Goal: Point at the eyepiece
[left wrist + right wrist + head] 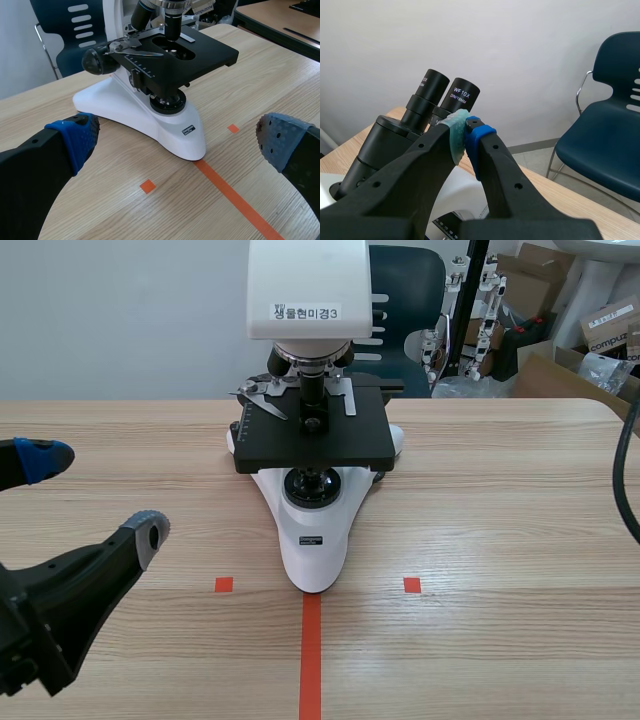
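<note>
Microscope, white body w/ black stage, stands mid-counter, front of its base at the far end of the orange-red tape line. The eyepiece, marked WF 10X, is one of two black tubes angled up off the head, w/ the second eyepiece just beside it. Right end effector is up at head level, fingers closed on nothing, green & blue pads pressed together. Its tip sits just under the rim of the WF 10X eyepiece, aimed at it; touching or not, can't tell. Left end effector is low over the counter on the robot's left, apart from the microscope & facing its base, fingers spread wide, nothing btwn them. Dark blue chair stands behind the counter by a white wall.
</note>
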### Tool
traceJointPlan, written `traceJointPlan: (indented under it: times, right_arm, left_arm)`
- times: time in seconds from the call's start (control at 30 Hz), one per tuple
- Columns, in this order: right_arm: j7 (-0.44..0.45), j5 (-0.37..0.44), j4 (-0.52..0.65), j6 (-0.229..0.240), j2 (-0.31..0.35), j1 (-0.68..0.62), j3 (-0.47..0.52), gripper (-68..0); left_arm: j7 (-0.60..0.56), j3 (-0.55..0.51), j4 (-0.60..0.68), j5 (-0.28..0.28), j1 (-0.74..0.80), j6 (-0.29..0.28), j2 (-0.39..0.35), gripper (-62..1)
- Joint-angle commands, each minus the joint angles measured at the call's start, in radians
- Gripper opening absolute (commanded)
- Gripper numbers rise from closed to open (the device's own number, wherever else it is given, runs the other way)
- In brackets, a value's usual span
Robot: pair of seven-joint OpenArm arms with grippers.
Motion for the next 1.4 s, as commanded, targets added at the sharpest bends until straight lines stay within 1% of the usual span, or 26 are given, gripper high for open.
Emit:
traceJointPlan:
  times: [0.0,0.73,0.83,0.87,0.93,0.97,1.03,1.07,1.1,1.17,1.2,1.27,1.37]
  right_arm:
    - [0.011,0.014,0.002,0.000,0.000,0.029,0.003,-66.8]
    - [0.011,0.014,0.002,0.000,0.000,0.029,0.003,-66.8]
    - [-0.004,0.014,0.002,0.002,0.004,0.025,0.003,-66.0]
    - [-0.005,0.015,0.002,0.005,0.010,0.021,0.003,-64.1]
    - [0.000,0.046,0.004,0.006,0.035,0.006,0.003,-55.9]
    - [0.000,0.072,0.005,0.014,0.055,-0.003,0.003,-49.7]
    - [0.003,0.125,0.009,0.039,0.107,-0.027,0.003,-34.8]
    - [0.015,0.155,0.016,0.039,0.138,-0.043,0.003,-27.2]
    - [0.035,0.179,0.026,0.039,0.174,-0.062,0.003,-20.1]
    - [0.095,0.199,0.050,0.039,0.249,-0.107,0.003,-9.1]
    - [0.128,0.198,0.066,0.039,0.288,-0.132,0.003,-5.8]
    - [0.199,0.197,0.104,0.039,0.370,-0.190,0.004,-2.3]
    - [0.343,0.190,0.161,0.038,0.495,-0.293,0.004,-1.8]
  left_arm:
    - [-0.013,0.006,0.013,-0.006,-0.003,0.006,0.002,1.4]
    - [-0.013,0.006,0.013,-0.006,-0.003,0.006,0.002,1.4]
    - [-0.013,0.006,0.013,-0.006,-0.003,0.006,0.002,1.4]
    - [-0.013,0.006,0.013,-0.007,-0.003,0.006,0.002,1.4]
    - [-0.013,0.006,0.013,-0.007,-0.003,0.006,0.002,1.4]
    - [-0.011,0.006,0.012,-0.007,-0.003,0.006,0.002,1.4]
    - [-0.011,0.006,0.012,-0.007,-0.003,0.006,0.002,1.4]
    - [-0.011,0.006,0.012,-0.007,-0.003,0.006,0.002,1.4]
    - [-0.011,0.006,0.012,-0.007,-0.003,0.006,0.002,1.4]
    - [-0.011,0.006,0.012,-0.007,-0.003,0.006,0.002,1.4]
    - [-0.011,0.006,0.012,-0.007,-0.003,0.006,0.002,1.4]
    - [-0.011,0.006,0.012,-0.007,-0.003,0.006,0.002,1.4]
    - [-0.010,0.006,0.012,-0.007,-0.003,0.006,0.002,1.4]
